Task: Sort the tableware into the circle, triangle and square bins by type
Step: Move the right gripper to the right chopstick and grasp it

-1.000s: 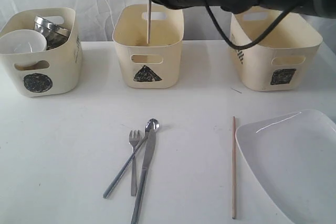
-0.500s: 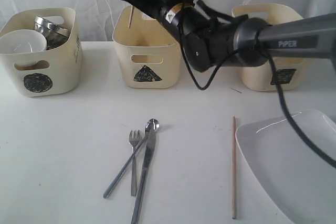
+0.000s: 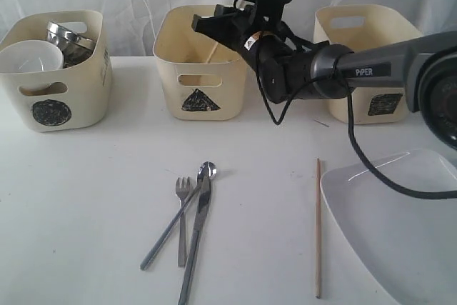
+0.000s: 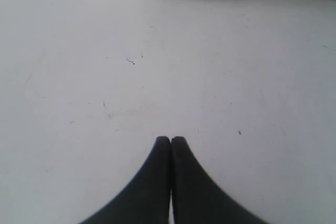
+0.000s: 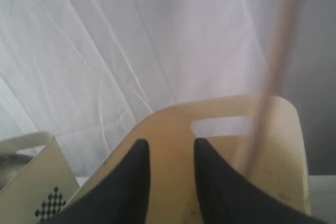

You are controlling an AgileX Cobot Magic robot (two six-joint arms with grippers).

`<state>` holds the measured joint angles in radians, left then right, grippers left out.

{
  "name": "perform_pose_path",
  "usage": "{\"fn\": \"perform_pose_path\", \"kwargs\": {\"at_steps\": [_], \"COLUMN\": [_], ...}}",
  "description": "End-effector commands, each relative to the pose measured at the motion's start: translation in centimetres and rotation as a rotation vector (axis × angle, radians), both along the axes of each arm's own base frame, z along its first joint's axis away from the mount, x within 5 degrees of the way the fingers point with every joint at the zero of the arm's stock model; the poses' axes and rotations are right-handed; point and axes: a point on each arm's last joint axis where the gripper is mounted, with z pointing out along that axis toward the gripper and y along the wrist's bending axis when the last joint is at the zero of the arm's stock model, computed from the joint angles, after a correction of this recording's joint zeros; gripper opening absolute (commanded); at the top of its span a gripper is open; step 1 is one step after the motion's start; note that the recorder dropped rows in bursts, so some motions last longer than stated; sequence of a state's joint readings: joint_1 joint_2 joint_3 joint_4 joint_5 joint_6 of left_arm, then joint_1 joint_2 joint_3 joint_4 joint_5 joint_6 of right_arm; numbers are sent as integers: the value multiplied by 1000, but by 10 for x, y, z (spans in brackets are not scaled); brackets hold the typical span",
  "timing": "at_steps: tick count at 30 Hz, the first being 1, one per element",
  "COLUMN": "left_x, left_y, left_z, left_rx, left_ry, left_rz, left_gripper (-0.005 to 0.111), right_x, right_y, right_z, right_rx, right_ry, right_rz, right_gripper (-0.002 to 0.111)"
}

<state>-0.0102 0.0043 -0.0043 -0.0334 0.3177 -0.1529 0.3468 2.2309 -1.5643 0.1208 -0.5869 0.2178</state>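
Chopstick (image 5: 265, 87) stands clear beside the parted fingers (image 5: 137, 182).

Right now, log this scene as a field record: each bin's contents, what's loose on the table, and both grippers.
circle bin: white bowl and steel mugs inside
triangle bin: one chopstick leaning inside
square bin: contents not visible
loose on table: fork, spoon and knife overlapping at centre; second chopstick beside the plate
left gripper: shut, empty, over bare table
right gripper: open, empty, over the triangle bin
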Motion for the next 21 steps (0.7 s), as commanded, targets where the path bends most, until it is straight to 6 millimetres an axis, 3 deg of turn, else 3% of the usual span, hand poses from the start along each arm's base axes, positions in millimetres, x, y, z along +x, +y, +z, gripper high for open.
{"fn": "perform_pose_path", "kwargs": {"at_steps": [1, 4, 8, 12, 13, 17, 19, 21], "left_x": [-1, -1, -1, -1, -1, -1, -1, -1], "left_y": [-1, -1, -1, -1, -1, -1, -1, -1], "left_z": [-4, -4, -4, -4, -4, -4, -4, -4], "left_rx": [-8, -8, -8, -8, -8, -8, -8, -8], "left_ry": [32, 32, 32, 32, 32, 32, 32, 32], "left_rz": [-7, -7, -7, -7, -7, -7, -7, -7], "left_gripper": [0, 0, 0, 0, 0, 0, 0, 0], "right_x": [-1, -5, -26, -61, -70, -108, -140, -175], "right_y": [-1, -2, -8, -19, -22, -35, -38, -35], "right_z": [10, 25, 53, 75, 77, 67, 50, 36], "right_rx": [-69, -76, -187, -486, -512, -447, -444, -455], "right_ry": [-1, 39, 290, 523, 579, 937, 1126, 1204], "right_rz": [34, 37, 70, 167, 181, 151, 135, 143], "right_gripper": [38, 38, 34, 3, 0, 0, 0, 0]}}
